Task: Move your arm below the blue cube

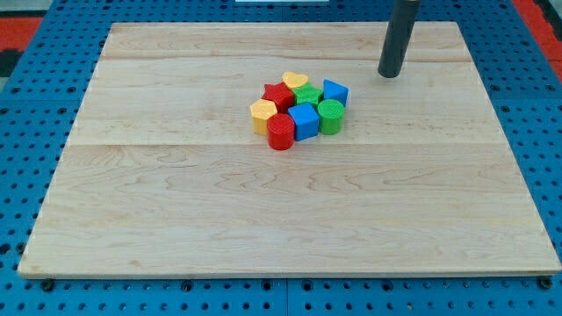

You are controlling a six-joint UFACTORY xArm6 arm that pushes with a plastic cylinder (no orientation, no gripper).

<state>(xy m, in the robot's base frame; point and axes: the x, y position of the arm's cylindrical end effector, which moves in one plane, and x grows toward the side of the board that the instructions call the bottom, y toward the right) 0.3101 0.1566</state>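
Observation:
The blue cube (305, 121) sits at the lower middle of a tight cluster of blocks near the board's centre. My tip (389, 75) is at the view's upper right, well above and to the right of the blue cube and apart from every block. Around the cube are a red cylinder (281, 133) at its lower left, a green cylinder (330, 116) on its right, a green block (307, 96) above it and a second blue block (335, 92) at its upper right.
The cluster also holds a red star-shaped block (278, 95), a yellow block (262, 113) on the left and a yellow block (295, 81) at the top. The wooden board (176, 219) lies on a blue pegboard surface (26, 132).

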